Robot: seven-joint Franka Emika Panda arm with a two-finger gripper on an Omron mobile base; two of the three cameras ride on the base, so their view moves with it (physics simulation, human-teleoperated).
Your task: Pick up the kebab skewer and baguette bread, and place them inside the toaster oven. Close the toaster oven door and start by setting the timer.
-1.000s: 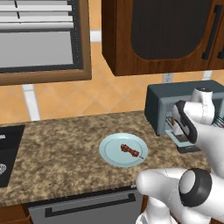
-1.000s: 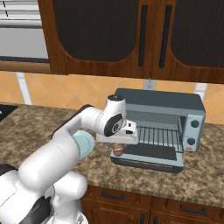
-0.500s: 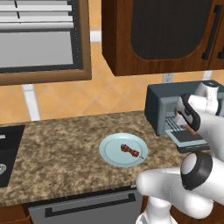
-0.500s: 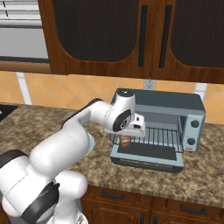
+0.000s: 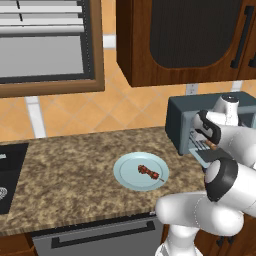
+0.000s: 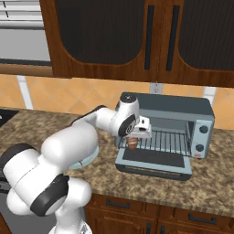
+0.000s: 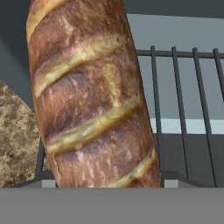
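Currently your claw (image 6: 133,137) grips the baguette bread (image 7: 89,96) at the open toaster oven (image 6: 183,114); the kebab skewer (image 5: 149,172) lies on the plate (image 5: 127,175).

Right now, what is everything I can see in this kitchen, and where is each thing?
Baguette bread: one, tan-brown, in the gripper at the oven's open mouth, over the rack's left end.
Kebab skewer: one, dark red-brown, lying on the plate.
Plate: one, pale blue, on the counter left of the oven.
Toaster oven: one, blue-grey, on the counter by the wall.
Toaster oven door: one, folded down open.
Wire rack: one, dark, inside the oven.
Counter: one, speckled brown stone.
Wall cabinets: dark wood, above.
Gripper: one, white arm's end, shut on the bread.
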